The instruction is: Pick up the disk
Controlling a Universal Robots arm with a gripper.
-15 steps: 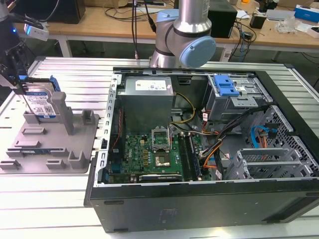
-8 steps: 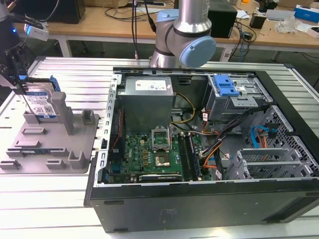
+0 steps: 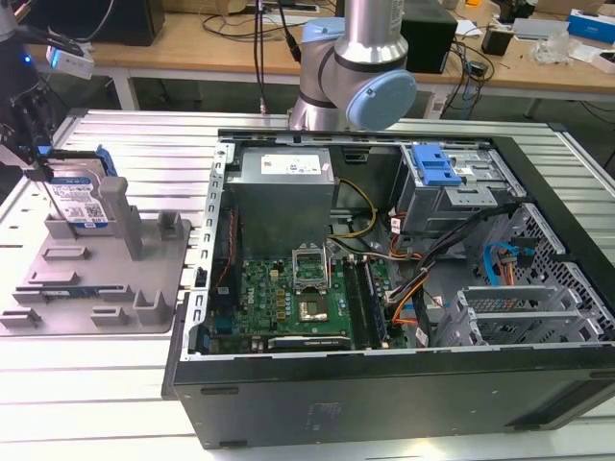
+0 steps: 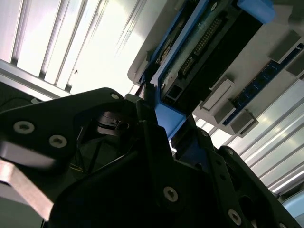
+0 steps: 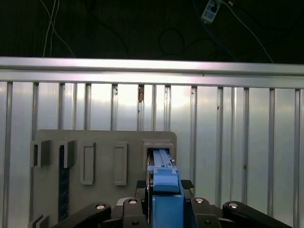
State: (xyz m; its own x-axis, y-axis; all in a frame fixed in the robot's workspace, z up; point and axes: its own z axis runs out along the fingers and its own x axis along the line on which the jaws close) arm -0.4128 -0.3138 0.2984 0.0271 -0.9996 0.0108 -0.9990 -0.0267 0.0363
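Broadly, the scene splits in two: an open computer case (image 3: 384, 288) takes up the exterior view's right and centre, and a grey fixture tray (image 3: 96, 274) sits at about nine o'clock from it, on the slatted aluminium table (image 3: 58, 384).

The arm's base column (image 3: 370, 38) rises at twelve o'clock behind the case, while its working end reaches over to the far exterior-view left, above the tray.

The disk (image 3: 79, 202) stands on edge in a slot at the tray's back corner, label face turned toward the camera, its blue side rails (image 3: 108, 163) along its upper edge. Its short side runs along the slot, and its flat faces are upright, so the thin upper edge is what is presented to the gripper.

In the first wrist view the gripper (image 5: 165, 192) sits directly over that edge, with the blue rail running straight away from the camera between the two black fingers (image 5: 130, 209), one on either side. The second wrist view shows the same blue rail (image 4: 166, 118) wedged in the narrow gap of the black finger linkage, with the disk's connector edge (image 4: 204, 42) beyond.

I judge the fingers closed onto the disk's rails, gripping across its thin dimension. The disk looks seated in the tray slot, not yet raised clear.
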